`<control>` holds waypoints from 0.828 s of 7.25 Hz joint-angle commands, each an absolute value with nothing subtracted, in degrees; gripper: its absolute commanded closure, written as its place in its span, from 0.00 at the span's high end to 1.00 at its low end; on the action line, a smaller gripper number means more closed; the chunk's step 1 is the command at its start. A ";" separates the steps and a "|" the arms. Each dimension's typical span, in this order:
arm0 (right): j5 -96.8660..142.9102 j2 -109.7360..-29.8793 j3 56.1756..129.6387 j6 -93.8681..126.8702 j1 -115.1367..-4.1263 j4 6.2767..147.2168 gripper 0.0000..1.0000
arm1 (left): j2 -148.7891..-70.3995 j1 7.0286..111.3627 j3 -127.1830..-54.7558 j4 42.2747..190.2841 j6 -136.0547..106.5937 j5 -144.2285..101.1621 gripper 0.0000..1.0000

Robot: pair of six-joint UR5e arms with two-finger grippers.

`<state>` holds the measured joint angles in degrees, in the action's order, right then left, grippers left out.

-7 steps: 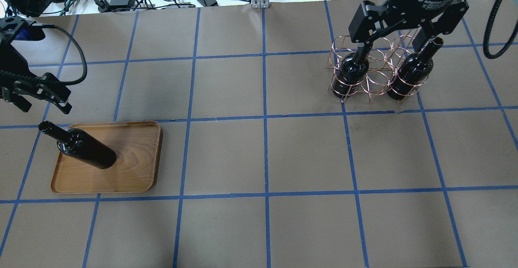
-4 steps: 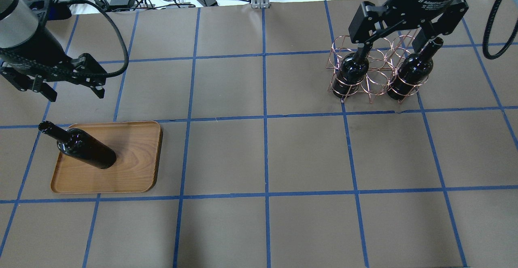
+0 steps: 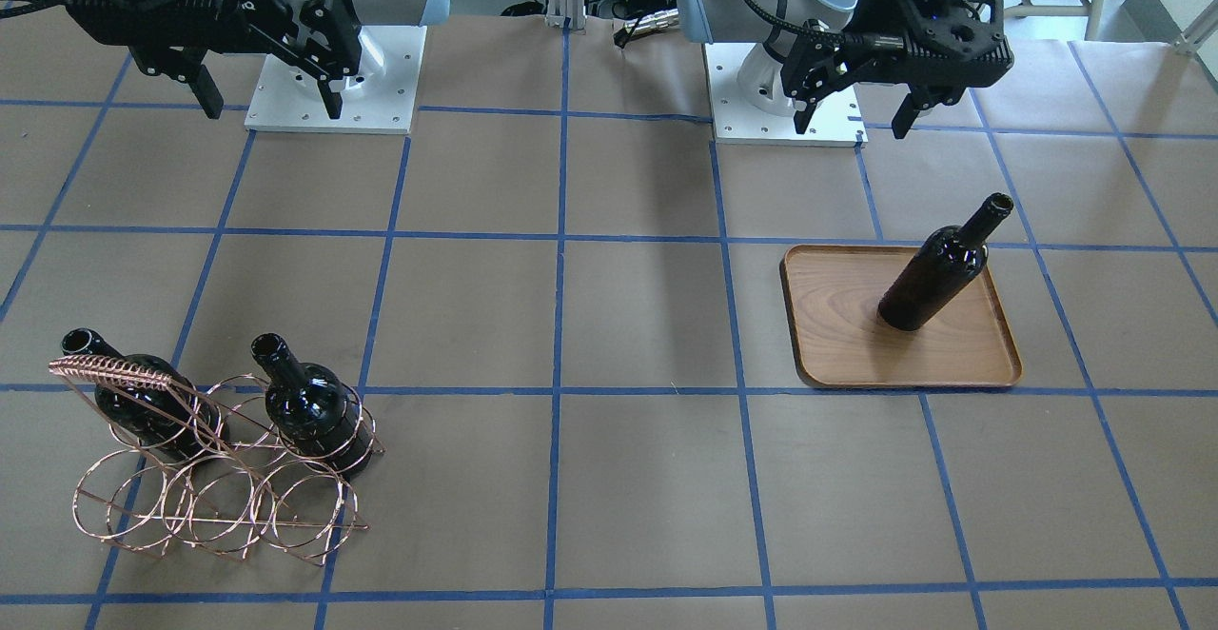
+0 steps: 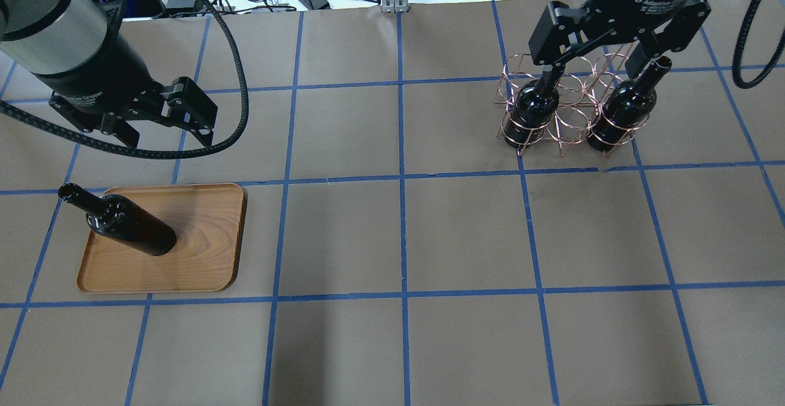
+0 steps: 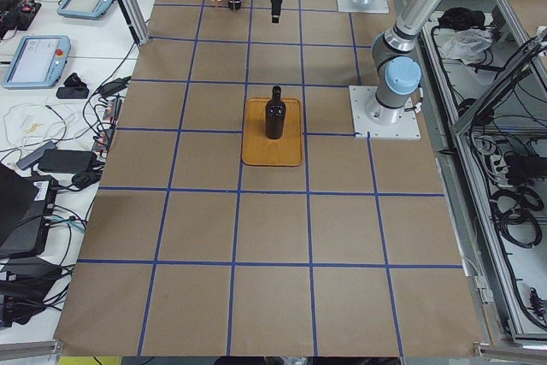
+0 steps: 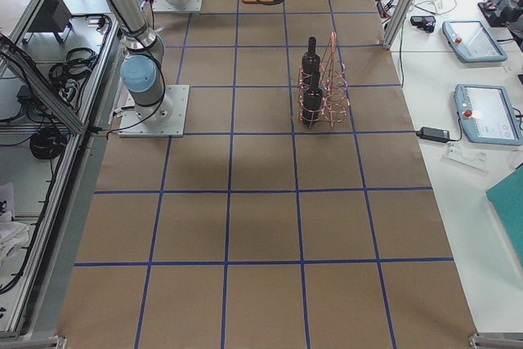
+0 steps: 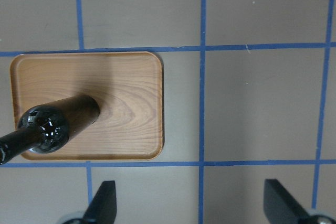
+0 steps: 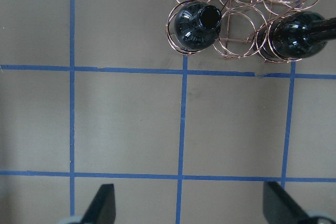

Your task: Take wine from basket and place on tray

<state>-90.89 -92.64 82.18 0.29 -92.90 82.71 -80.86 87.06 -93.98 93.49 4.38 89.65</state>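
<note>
Left gripper (image 4: pixel 160 135) has swung in from far-left edge of desk (image 4: pixel 392 240) toward centre; fingers wide, empty. Wine (image 4: pixel 132 231) unmoved, upright on tray (image 4: pixel 202 259), near left. Right gripper (image 4: pixel 598 65) unchanged above basket (image 3: pixel 219 478), far right; fingers wide. Two bottles (image 4: pixel 532 108) remain inside. One delivery looks complete, next pick not yet begun.

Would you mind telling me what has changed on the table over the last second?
The left gripper, open and empty, has swung in from the table's left edge toward its middle, touching nothing. Nothing was gripped or released. The wine standing on the tray, the two bottles in the basket and the open right gripper above them have not moved.
</note>
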 commanded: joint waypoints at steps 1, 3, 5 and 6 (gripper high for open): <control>-90.88 -92.64 82.26 0.35 -92.90 82.71 1.00 | -79.55 87.19 -94.65 94.47 4.48 89.47 1.00; -90.97 -92.64 82.26 0.53 -92.90 82.62 1.00 | -79.72 87.19 -94.75 94.75 4.48 89.56 1.00; -91.05 -92.72 82.27 0.53 -92.90 82.62 1.00 | -79.63 87.19 -94.75 94.92 4.48 89.56 1.00; -90.88 -92.72 82.27 0.44 -92.99 82.62 1.00 | -79.54 87.19 -94.75 95.01 4.48 89.56 1.00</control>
